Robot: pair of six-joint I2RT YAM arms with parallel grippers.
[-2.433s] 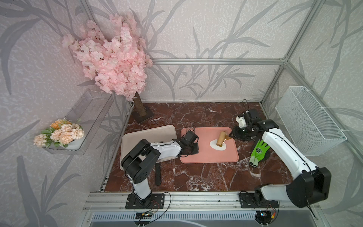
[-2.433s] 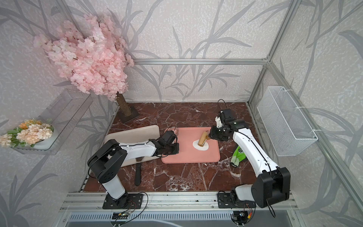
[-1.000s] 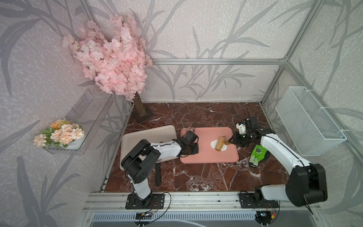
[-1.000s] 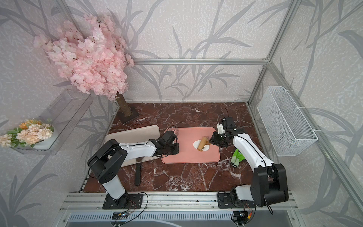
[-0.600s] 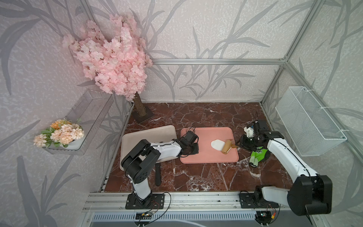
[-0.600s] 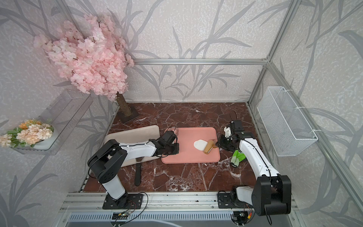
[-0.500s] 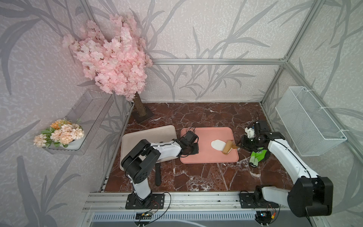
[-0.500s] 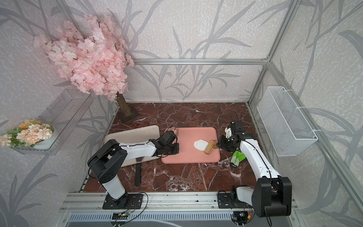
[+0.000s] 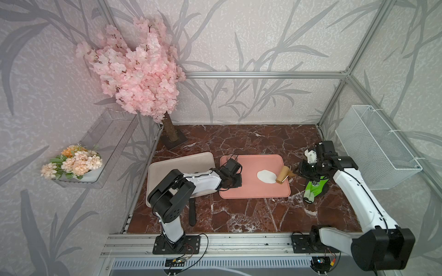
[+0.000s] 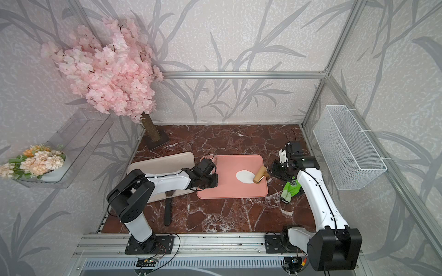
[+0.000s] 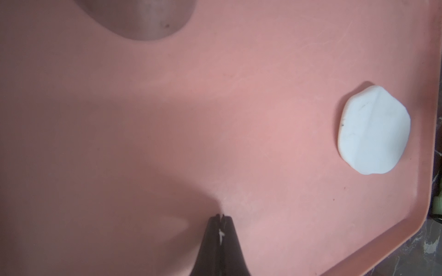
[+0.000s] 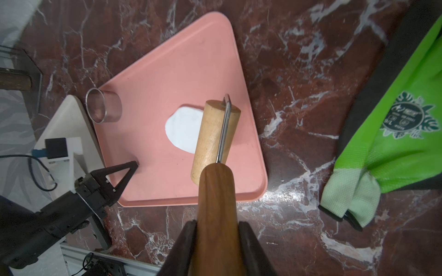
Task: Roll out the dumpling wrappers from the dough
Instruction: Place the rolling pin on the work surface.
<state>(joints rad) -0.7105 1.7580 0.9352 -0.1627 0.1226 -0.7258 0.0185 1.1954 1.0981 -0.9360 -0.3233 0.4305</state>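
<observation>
The dough [image 9: 266, 176] [image 10: 245, 176] [image 11: 374, 130] is a flattened white oval on the right half of the pink tray [image 9: 253, 191]. The tan wooden roller [image 9: 283, 174] [image 12: 215, 136] lies over the dough's right edge, near the tray's right rim. My right gripper [image 12: 216, 225] [image 9: 301, 170] is shut on the roller's brown handle [image 12: 216, 196], off the tray's right side. My left gripper [image 11: 221, 216] [image 9: 236, 184] is shut with nothing in it, tips down on the tray's left part. No dumpling wrappers are in view.
A clear glass cup [image 12: 102, 108] [image 9: 228, 157] stands in the pink tray's far left corner. A beige tray [image 9: 167, 167] lies to the left, with a black-handled tool [image 9: 192, 212] at its front. A green glove [image 9: 315, 187] lies right of the pink tray. A wire basket [image 9: 373, 148] hangs on the right wall.
My right gripper has drawn the roller rightward across the dough, a little nearer the tray's right rim, leaving most of the dough uncovered. The left arm has stayed still.
</observation>
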